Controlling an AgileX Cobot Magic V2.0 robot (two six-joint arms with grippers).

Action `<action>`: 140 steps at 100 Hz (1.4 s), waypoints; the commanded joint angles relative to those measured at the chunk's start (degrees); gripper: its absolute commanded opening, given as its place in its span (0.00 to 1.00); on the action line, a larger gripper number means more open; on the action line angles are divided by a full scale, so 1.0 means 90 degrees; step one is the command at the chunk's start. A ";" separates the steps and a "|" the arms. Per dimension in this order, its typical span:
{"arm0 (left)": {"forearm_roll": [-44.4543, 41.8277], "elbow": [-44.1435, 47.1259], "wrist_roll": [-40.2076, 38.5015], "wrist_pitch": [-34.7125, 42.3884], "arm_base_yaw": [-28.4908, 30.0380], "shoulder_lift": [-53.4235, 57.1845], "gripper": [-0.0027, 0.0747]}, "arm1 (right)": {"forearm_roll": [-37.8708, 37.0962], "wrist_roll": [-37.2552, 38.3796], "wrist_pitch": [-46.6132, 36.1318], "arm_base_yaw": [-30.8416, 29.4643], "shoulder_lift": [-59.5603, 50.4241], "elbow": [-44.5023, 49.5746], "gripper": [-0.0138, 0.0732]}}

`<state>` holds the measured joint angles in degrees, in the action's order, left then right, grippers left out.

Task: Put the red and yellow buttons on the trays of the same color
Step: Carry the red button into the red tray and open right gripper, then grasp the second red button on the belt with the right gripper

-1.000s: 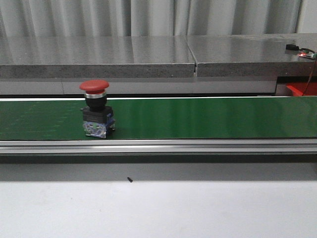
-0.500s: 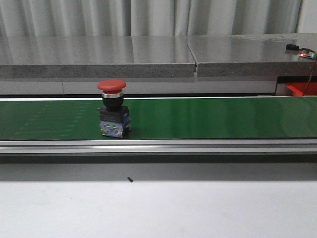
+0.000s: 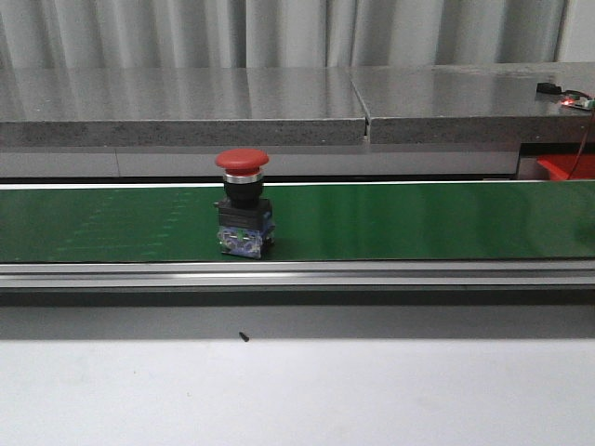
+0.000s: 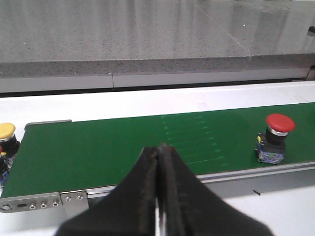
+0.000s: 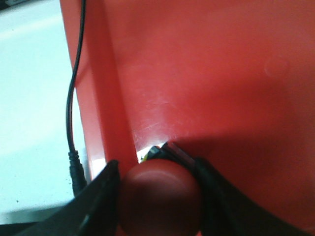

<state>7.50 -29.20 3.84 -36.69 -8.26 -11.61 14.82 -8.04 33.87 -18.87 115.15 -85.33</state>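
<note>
while the left pincer (image 4: pixel 158 196) is closed and empty, the right pincer (image 5: pixel 160 196) grips a red button (image 5: pixel 160 194) over the red tray (image 5: pixel 221 88).

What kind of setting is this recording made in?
Probably a lab mock-up of a factory sorting line: a green conveyor belt carrying a red push button, a grey stone-like counter behind, and a red tray.

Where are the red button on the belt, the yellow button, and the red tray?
red button on the belt (image 3: pixel 242 160): front view, on its red cap.
yellow button (image 4: pixel 6 130): left wrist view, on its yellow cap.
red tray (image 5: pixel 206 83): right wrist view, on its bare floor.
</note>
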 commanded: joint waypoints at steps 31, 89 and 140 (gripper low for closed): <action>0.0101 -0.0164 -0.0045 0.0446 -0.0052 -0.0078 0.01 | 0.0243 0.0009 -0.0246 -0.0039 -0.0322 -0.0210 0.83; 0.0101 -0.0164 -0.0045 0.0446 -0.0052 -0.0078 0.01 | 0.0202 -0.0182 -0.0188 0.0048 -0.1873 0.0394 0.83; 0.0101 -0.0164 -0.0045 0.0446 -0.0052 -0.0078 0.01 | 0.0220 -0.0318 -0.0427 0.0588 -0.3713 0.2316 0.83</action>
<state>7.50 -29.20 3.82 -36.69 -8.26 -11.61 16.06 -10.05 33.35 -14.72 86.11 -65.05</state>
